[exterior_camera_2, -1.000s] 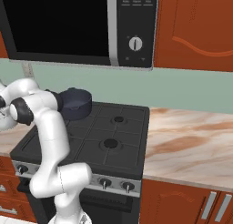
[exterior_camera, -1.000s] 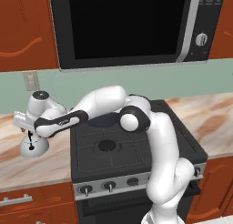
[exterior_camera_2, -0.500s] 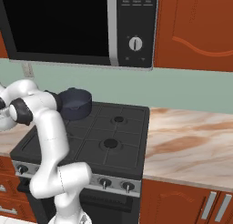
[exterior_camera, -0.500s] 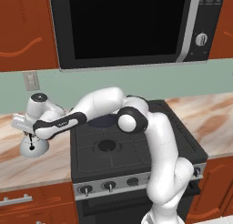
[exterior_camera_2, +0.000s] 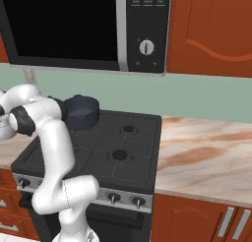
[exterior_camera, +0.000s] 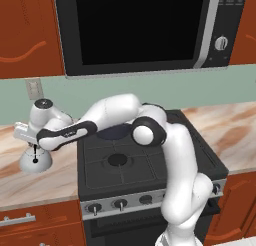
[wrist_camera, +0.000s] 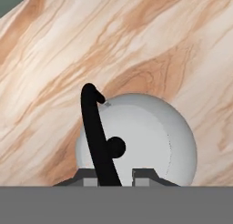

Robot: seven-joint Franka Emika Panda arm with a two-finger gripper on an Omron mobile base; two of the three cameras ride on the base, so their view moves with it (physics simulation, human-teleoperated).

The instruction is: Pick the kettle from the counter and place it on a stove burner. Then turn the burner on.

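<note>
marbled counter, kettle – dark cooktop

— Where is my arm?

— In the left base view it rises from the lower right, bends at a dark elbow in the middle, and reaches far to the left. My hand hangs at the left edge, pointing down.

— And my gripper?

— My two fingertips are apart, on either side of the thin black handle of the kettle.
</note>
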